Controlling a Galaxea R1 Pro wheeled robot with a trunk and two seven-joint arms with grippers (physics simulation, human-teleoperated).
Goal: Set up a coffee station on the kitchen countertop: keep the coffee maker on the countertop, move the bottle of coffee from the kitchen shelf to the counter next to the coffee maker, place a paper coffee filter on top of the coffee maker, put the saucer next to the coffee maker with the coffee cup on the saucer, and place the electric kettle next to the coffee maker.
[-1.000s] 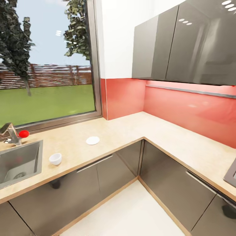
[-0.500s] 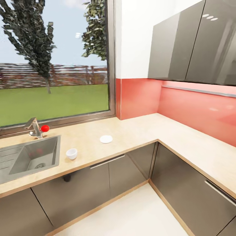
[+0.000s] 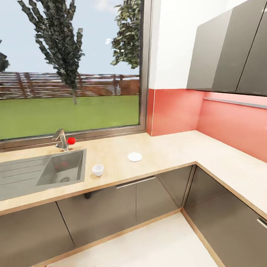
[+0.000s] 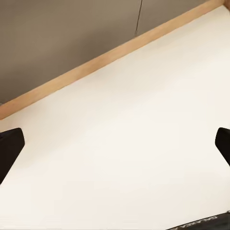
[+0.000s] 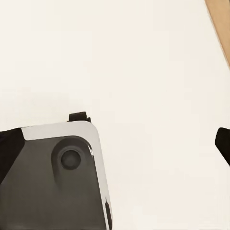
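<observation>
Coffee cup (image 3: pixel 98 170) empty on the table (image 3: pixel 167 150), beside the sink (image 3: pixel 61 168); saucer (image 3: pixel 135 157) bare, apart; left pincer (image 4: pixel 115 143) and right pincer (image 5: pixel 115 143) spread wide over floor.

The counter (image 3: pixel 167 150) and steel sink (image 3: pixel 22 174) run off the head view's edges. Each wrist view crops its tool's fingers (image 4: pixel 9 146) (image 5: pixel 223 143) to dark tips at the edges.
</observation>
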